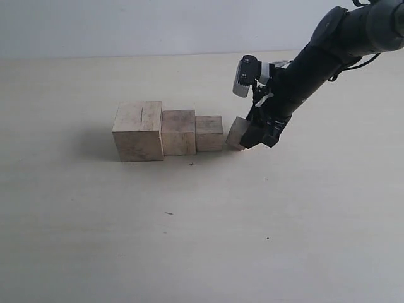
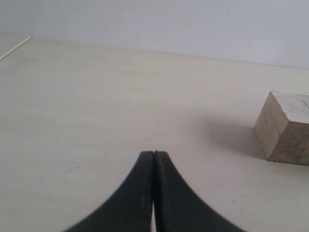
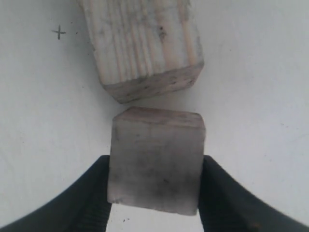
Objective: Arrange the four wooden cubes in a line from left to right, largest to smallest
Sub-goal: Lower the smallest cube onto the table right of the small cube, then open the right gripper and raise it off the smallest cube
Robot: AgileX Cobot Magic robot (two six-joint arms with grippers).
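I see right gripper (image 1: 252, 134) pinching smallest cube (image 3: 155, 162) between jaws; next cube (image 3: 145, 43) just past tips; left gripper (image 2: 154, 159) jaws pressed together.

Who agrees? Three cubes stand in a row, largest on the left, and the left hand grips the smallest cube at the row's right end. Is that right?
Not quite: the right hand grips the smallest cube, as the right wrist view shows; the left hand is shut and empty.
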